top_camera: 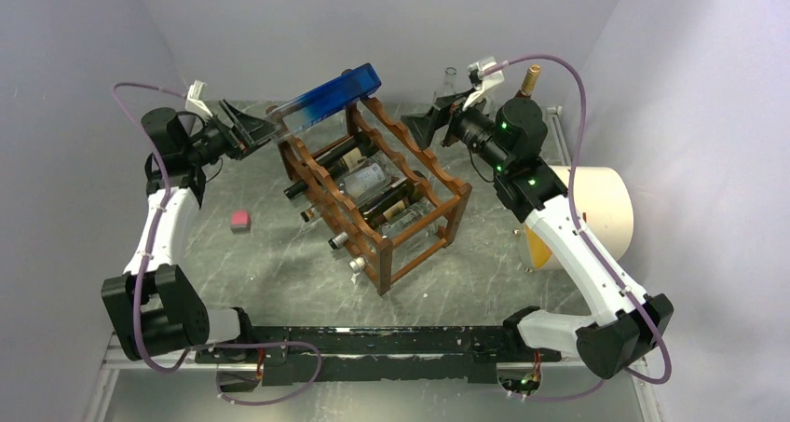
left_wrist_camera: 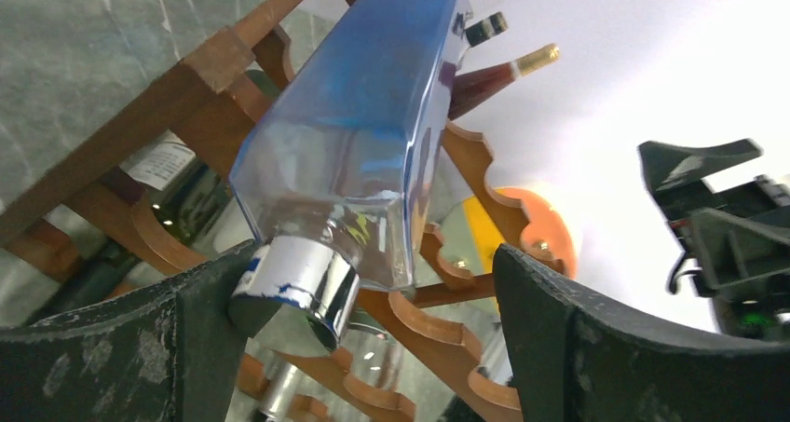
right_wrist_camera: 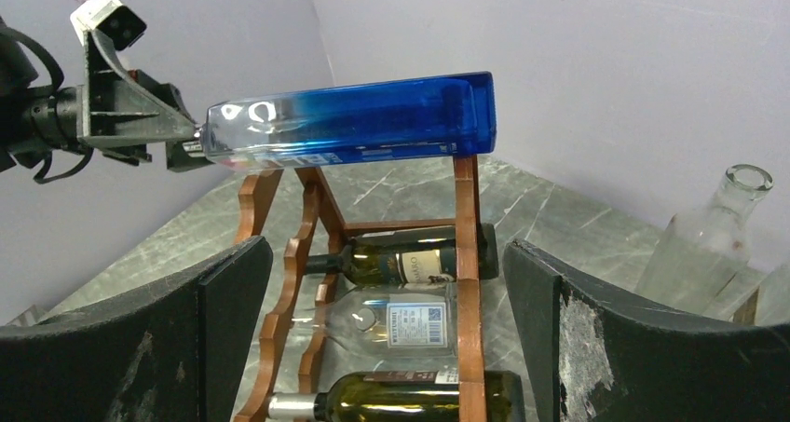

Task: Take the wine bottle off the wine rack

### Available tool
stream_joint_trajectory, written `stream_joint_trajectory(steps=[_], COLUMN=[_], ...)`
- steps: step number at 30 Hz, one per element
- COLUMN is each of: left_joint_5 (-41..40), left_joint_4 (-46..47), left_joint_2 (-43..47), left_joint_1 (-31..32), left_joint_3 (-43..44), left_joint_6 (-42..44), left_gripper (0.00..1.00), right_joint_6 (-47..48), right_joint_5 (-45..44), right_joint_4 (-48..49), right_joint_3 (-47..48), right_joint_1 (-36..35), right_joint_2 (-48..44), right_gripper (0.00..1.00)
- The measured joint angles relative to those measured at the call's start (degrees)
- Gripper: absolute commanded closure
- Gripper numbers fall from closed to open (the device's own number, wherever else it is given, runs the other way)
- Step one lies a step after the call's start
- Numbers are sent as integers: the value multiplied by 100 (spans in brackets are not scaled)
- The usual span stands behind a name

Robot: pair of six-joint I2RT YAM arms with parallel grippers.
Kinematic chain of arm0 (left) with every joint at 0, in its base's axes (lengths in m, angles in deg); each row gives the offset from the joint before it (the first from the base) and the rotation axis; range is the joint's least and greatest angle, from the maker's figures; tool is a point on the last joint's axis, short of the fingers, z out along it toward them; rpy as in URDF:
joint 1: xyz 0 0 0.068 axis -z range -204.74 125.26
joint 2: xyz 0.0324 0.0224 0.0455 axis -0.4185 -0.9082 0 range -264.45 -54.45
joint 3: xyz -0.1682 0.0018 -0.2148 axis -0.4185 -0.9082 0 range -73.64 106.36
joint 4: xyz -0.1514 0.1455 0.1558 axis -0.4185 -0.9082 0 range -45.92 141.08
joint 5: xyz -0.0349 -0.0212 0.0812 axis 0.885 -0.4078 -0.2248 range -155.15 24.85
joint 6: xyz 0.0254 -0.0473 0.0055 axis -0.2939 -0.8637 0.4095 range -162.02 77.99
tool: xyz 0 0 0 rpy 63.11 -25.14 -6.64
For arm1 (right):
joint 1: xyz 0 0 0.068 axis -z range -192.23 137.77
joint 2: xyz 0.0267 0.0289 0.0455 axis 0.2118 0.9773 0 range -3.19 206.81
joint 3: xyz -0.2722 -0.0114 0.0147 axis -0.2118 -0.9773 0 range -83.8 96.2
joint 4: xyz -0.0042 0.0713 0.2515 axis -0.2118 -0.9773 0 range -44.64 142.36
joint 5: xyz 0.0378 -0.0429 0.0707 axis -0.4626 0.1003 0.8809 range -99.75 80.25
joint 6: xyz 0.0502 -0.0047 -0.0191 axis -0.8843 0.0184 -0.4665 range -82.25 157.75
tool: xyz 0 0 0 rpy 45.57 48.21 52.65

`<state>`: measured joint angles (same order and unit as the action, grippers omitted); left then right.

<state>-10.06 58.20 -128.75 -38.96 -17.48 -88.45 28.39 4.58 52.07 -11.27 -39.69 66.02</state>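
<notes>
Bottle [top_camera: 331, 96] atop rack [top_camera: 410, 245], not lifted yet. L gripper [top_camera: 259, 129] jaws spread round cap [left_wrist_camera: 293, 287], no pinch; R gripper [top_camera: 430, 124] spread, empty, far right.

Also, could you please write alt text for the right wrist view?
A flat blue-and-clear bottle lies across the top of a wooden wine rack, its cap end at the left claw. Three bottles lie in the tiers below, a clear bottle is at right, and the open right claw frames the foreground.

Pale lavender-grey walls [top_camera: 373, 21] on three sides, dark grey marbled tabletop [top_camera: 270, 273], soft even light
</notes>
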Motion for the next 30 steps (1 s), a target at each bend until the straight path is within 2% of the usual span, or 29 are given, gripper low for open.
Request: stream_joint_trajectory(steps=[4, 5, 7, 10, 16, 20, 26, 30], left_joint_5=[-168, -205, -236, -238, -245, -299, -299, -282], left_joint_4=[-83, -146, -210, -199, -256, -273, -238, -219], left_joint_2=[-151, -229, -426, -605, -673, -737, -903, -914], left_joint_1=[160, 166, 177, 223, 474, 501, 503, 501], left_joint_3=[197, 260, 402, 428, 444, 474, 588, 597], left_joint_6=[153, 166, 164, 105, 125, 190, 221, 197], left_gripper=[5, 2, 5, 0, 0, 7, 8, 22], right_joint_6=[7, 4, 7, 22, 17, 20, 28, 179], right_joint_5=[-87, -116, -168, -243, -289, -361, -492, -841], right_joint_4=[87, 107, 114, 96, 37, 9, -50, -90], right_joint_3=[-52, -85, -96, -85, -52, -42, 59, 79], right_joint_1=[-13, -15, -15, -74, -302, -448, -597, -839], right_joint_2=[-42, -70, -87, -79, -26, -4, 48, 105], right_gripper=[0, 0, 0, 0, 0, 0, 0, 0])
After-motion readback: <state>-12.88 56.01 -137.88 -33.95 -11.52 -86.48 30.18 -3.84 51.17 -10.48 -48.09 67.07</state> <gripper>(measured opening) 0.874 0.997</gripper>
